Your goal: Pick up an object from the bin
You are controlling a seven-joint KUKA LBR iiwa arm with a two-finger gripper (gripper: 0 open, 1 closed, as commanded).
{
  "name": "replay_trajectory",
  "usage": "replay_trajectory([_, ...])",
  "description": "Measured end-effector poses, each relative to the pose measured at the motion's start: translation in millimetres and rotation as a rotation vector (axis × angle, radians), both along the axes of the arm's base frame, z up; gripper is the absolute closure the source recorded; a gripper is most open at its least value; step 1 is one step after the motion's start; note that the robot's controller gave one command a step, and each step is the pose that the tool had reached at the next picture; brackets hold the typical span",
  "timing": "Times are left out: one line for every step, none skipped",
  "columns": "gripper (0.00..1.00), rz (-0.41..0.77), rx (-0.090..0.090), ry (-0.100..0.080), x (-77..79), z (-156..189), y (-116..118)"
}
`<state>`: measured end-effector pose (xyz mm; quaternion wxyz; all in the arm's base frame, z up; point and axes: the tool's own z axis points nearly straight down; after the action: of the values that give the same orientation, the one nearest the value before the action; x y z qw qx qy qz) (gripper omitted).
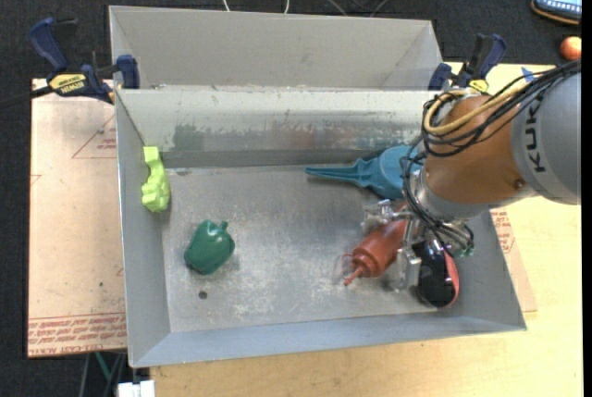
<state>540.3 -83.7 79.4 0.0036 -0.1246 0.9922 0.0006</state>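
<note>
Grasp step: gripper (393,247) was low, claw clamped on red bottle-shaped thing (370,258). Next move likely needed straight lift, clear of teal funnel (356,173).

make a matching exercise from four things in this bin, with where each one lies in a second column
Things
1. green pepper
2. yellow-green piece
3. teal funnel-shaped thing
4. red-brown bottle-shaped thing

Places in the bin
A. near the back wall, its wide end under the arm
B. front right, right at the gripper
C. against the left wall
D. on the floor at front left, apart from the walls

Pairs: 1-D, 2-C, 3-A, 4-B
</note>
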Motion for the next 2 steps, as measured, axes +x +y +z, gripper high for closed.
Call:
replay_trajectory([1.00,-0.246,0.002,-0.003,-3.5,22.4,20.8])
replay_trajectory([1.00,-0.246,0.002,-0.002,-3.8,22.3,20.7])
